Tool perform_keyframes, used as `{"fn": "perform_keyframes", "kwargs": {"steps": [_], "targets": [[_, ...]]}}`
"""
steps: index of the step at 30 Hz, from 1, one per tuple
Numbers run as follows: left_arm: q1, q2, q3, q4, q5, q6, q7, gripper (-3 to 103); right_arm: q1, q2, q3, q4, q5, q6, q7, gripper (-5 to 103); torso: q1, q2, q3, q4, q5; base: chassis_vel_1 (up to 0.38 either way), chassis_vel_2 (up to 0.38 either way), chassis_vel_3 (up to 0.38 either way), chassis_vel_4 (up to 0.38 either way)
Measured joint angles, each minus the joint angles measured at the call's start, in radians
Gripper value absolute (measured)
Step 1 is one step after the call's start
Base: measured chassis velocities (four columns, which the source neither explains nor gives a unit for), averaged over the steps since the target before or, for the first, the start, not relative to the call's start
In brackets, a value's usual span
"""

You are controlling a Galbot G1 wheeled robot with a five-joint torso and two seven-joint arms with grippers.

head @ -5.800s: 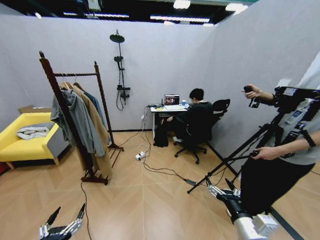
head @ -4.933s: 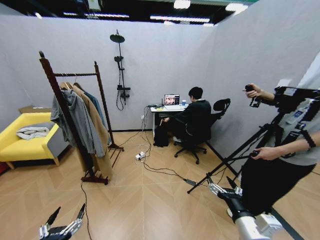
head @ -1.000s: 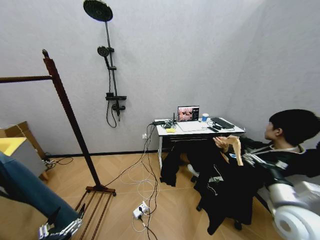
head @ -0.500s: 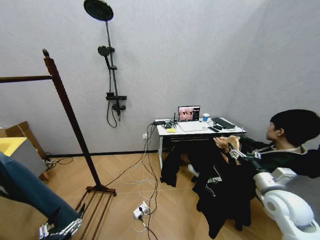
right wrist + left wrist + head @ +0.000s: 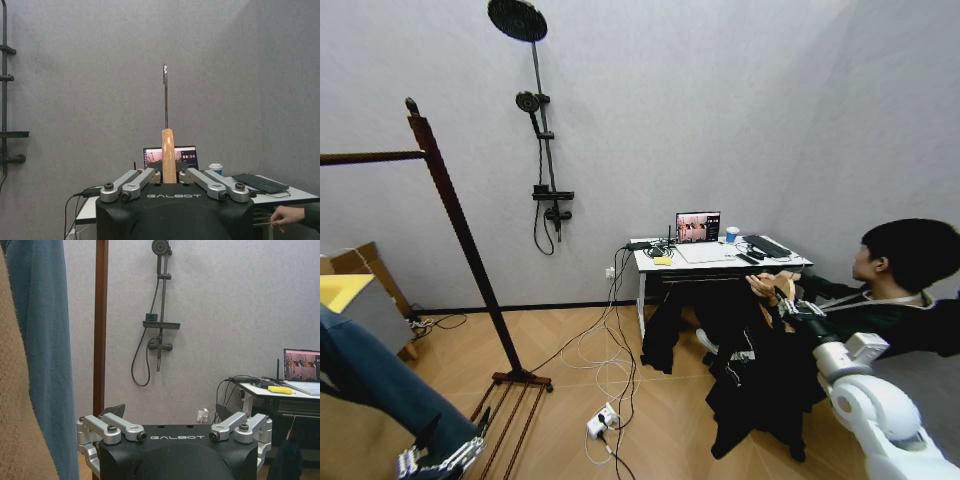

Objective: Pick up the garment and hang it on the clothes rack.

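The garment hangs in the air at the right of the head view, a black mass draping down from its light wooden hanger to just above the floor. The right gripper is closed on the hanger's wooden neck; in the right wrist view the fingers press against the wood from both sides and the metal hook stands straight up above them. A seated person's hand is at the hanger, just beside the gripper.

The garment sits directly in front of the desk, which carries a laptop, a cup and a keyboard. The lower folds partly cover the desk's front.

The clothes rack stands well apart, at the left of the head view: one dark post with a knob top leans across the view, the rail runs off the left edge, and the slatted base lies on the floor. Between rack and garment the wooden floor is open except for loose cables and a power strip.

A shower fixture is mounted on the grey wall behind that gap.

The left gripper hangs low at the bottom left, fingers spread and holding nothing, just beside a teal-blue coat on the rack.
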Motion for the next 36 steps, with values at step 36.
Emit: {"fn": "perform_keyframes", "kwargs": {"steps": [36], "targets": [[0.0,0.0,0.0,0.0,0.0,0.0,0.0,100,0.223,-0.039,-0.264,0.186,0.135,-0.045,0.02,10,0.0,0.0,0.0,0.0,-0.0001,0.011,0.014,0.014,0.012]]}}
